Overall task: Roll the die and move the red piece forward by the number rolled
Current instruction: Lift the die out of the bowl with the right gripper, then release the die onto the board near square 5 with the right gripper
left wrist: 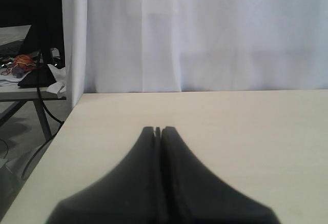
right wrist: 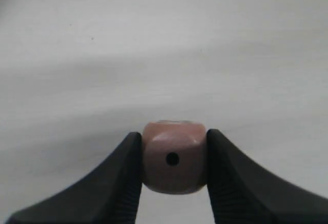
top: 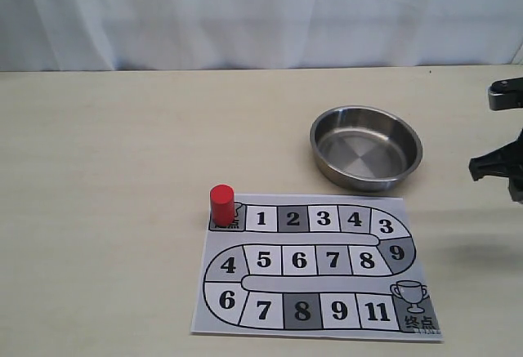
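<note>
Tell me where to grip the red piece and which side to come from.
Come straight down from above and close the jaws on the red piece across its curved sides, near the top. It stands upright on the board, on the square before 1. It is a smooth cylinder with nothing crowding it, so any opposing sides work.

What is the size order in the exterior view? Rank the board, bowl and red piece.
1. the board, largest by far
2. the bowl, clearly smaller, though it sits farther back
3. the red piece, smallest
</note>
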`<action>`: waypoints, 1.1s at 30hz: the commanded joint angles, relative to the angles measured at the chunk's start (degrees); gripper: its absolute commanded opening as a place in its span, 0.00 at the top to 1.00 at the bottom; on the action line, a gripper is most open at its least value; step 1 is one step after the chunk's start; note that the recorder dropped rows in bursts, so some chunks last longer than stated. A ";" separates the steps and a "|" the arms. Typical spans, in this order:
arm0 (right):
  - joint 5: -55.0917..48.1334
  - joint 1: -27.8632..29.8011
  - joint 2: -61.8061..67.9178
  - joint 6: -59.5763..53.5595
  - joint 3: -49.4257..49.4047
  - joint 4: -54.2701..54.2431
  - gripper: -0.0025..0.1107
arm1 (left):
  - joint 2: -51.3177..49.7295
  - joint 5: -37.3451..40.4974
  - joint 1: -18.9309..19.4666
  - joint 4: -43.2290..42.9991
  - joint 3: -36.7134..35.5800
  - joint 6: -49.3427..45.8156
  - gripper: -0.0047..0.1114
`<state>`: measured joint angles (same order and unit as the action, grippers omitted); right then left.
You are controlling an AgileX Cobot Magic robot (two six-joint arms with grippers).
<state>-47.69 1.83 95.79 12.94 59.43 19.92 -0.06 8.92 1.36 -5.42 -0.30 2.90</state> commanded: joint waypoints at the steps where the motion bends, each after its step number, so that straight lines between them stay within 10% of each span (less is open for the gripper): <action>1: 2.64 0.07 -0.17 -20.62 -0.18 -20.74 0.89 | 0.06 -0.76 -0.01 0.05 0.30 0.12 0.96; 6: 1.47 0.07 1.92 -42.45 -0.18 -48.49 0.54 | 0.06 -0.76 -0.01 0.05 0.30 0.12 0.96; 11: 0.08 0.07 3.35 -44.33 -0.18 -46.38 0.22 | 0.06 -0.76 -0.01 0.05 0.30 0.12 0.96; 23: 5.99 0.07 3.35 -32.64 -0.18 -35.32 0.25 | 0.06 -0.66 -0.01 0.05 0.30 0.12 0.96; 33: 2.26 0.07 3.35 -32.64 -0.18 -34.86 0.75 | 0.06 -0.66 -0.01 0.05 0.30 0.12 0.96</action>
<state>-43.56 1.83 99.19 -19.99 59.43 -15.36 -0.06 8.92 1.36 -5.42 -0.30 2.90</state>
